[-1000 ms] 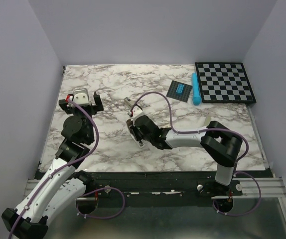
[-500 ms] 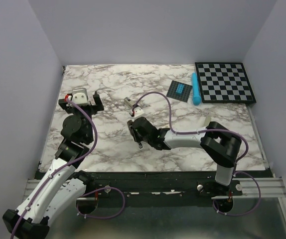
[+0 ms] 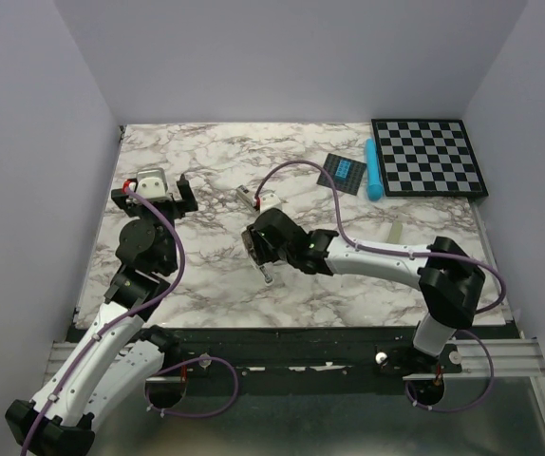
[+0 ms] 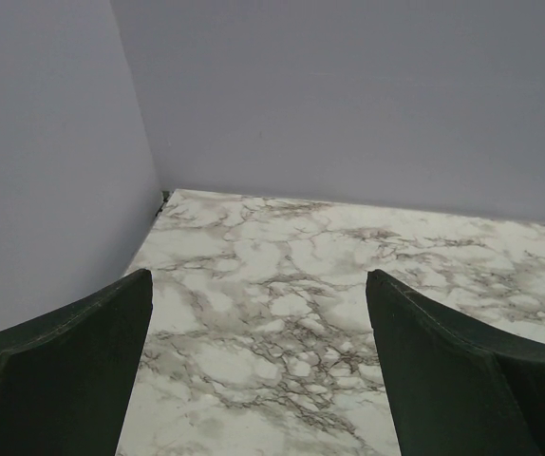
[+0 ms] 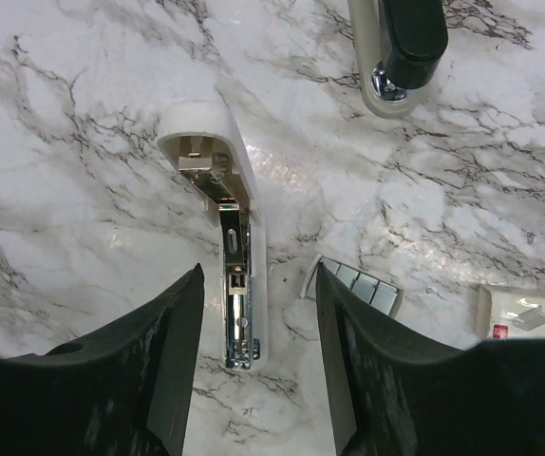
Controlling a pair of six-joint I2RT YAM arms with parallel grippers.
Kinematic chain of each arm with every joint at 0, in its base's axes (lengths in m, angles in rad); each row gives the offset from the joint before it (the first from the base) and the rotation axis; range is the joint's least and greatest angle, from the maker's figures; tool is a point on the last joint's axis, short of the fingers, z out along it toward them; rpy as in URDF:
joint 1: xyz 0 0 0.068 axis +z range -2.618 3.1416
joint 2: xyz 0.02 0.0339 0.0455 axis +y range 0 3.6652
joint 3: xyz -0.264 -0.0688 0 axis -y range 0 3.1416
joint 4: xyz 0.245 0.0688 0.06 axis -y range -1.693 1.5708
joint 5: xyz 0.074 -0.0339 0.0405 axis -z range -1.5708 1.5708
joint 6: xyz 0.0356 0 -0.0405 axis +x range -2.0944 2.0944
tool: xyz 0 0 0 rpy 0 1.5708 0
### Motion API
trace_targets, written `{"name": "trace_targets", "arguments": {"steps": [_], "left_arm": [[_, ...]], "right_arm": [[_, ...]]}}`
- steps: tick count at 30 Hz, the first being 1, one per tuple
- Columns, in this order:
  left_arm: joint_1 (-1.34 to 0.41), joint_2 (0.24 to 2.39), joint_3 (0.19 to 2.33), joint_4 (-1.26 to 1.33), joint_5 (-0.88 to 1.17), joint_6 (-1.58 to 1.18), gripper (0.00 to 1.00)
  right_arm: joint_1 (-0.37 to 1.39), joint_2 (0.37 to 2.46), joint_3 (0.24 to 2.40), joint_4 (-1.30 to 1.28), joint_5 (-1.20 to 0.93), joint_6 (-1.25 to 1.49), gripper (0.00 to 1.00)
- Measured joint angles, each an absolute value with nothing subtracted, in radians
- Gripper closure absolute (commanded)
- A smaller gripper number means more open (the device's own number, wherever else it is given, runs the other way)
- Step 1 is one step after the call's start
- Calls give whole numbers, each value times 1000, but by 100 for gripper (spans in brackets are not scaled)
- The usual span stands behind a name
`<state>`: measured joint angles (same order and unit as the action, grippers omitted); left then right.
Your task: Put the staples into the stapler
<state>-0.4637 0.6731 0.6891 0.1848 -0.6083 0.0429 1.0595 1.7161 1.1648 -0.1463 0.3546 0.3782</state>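
Straddling the stapler (image 5: 233, 285), right hand (image 5: 259, 277) parted.

I count 2 robot arms (image 3: 140, 252) (image 3: 377, 258), 1 black stapler (image 5: 410, 38), 1 open white stapler, 1 strip of staples (image 5: 353, 282), 1 small white box (image 5: 529, 313), 1 checkerboard (image 3: 429, 157), 1 blue cylinder (image 3: 374, 171), 1 dark square pad (image 3: 343, 173), 1 beige bar (image 3: 393, 233).

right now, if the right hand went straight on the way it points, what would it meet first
Probably the open silver metal channel, which lies framed between the fingers of the right hand; depth is unclear.
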Motion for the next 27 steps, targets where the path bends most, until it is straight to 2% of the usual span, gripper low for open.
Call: {"name": "trace_targets", "arguments": {"steps": [12, 27], "left_arm": [[-459, 673, 689, 185, -607, 33, 1], [-459, 657, 675, 186, -607, 32, 1]], "right_arm": [[955, 1791, 1359, -554, 309, 430, 44], [936, 1998, 1512, -705, 268, 438, 59]]}}
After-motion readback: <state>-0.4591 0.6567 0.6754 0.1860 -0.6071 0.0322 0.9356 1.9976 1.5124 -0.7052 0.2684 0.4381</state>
